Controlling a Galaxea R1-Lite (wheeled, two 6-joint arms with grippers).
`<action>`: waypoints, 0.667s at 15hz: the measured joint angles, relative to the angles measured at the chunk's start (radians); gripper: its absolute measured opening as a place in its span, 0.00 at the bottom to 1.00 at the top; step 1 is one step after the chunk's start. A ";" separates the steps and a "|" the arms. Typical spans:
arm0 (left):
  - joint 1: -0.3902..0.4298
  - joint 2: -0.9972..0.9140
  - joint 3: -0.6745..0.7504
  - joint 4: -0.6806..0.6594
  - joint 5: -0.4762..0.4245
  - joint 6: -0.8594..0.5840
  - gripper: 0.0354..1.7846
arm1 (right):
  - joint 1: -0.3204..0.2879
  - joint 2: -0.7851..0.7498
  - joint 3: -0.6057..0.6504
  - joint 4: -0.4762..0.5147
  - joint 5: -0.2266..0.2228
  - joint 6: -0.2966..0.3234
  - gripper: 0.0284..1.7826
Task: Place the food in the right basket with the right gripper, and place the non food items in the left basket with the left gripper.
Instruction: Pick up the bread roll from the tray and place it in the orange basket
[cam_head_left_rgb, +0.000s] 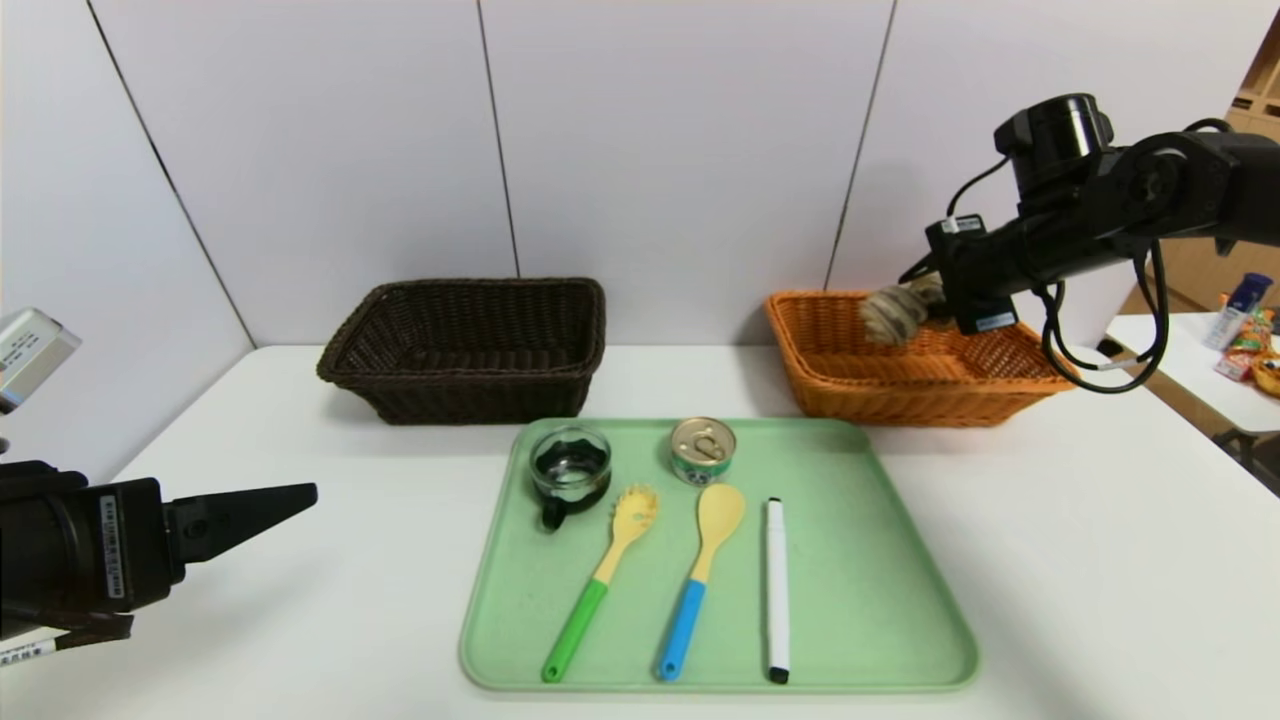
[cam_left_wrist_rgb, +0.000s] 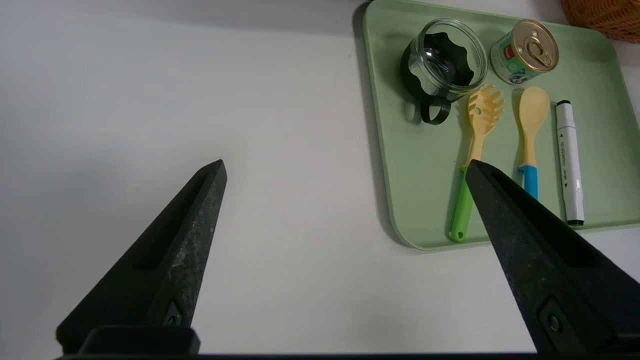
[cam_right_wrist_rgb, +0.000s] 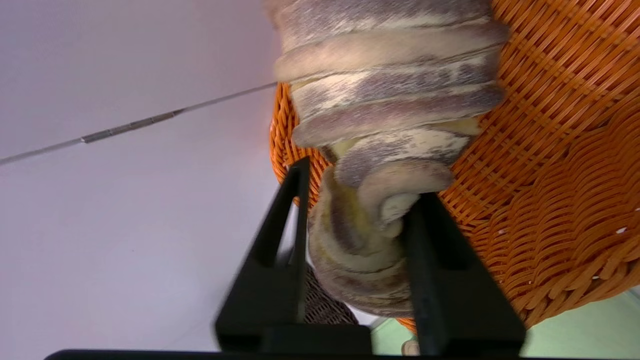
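Beige-and-purple twisted bread loaf (cam_right_wrist_rgb: 385, 100) is hanging over the orange right basket (cam_head_left_rgb: 900, 385), one end sitting between the right gripper (cam_right_wrist_rgb: 357, 185) fingers, which are parting with a gap showing on one side; likely light, soft, best held mid-length; the gold-lidded tin (cam_head_left_rgb: 703, 450) is waiting on the green tray (cam_head_left_rgb: 880, 620) beside the glass cup (cam_head_left_rgb: 570, 468), pasta fork (cam_head_left_rgb: 605, 575), spoon (cam_head_left_rgb: 700, 570) and marker (cam_head_left_rgb: 777, 590); the left gripper (cam_left_wrist_rgb: 345, 167) is hovering spread wide, empty, left of the tray; the dark left basket (cam_head_left_rgb: 470, 395) is standing unobstructed.

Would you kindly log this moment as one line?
right gripper: releasing bread loaf over orange basket | left gripper: open, parked | tin: on tray
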 joint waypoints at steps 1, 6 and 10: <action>0.000 0.000 0.001 0.000 0.000 0.000 0.94 | -0.003 0.003 0.000 -0.001 0.001 -0.001 0.43; 0.000 0.000 0.006 0.000 0.000 0.000 0.94 | -0.009 0.003 -0.002 -0.009 0.004 0.001 0.68; 0.000 -0.005 0.007 0.001 0.000 0.000 0.94 | -0.010 -0.004 -0.005 -0.034 0.000 0.007 0.79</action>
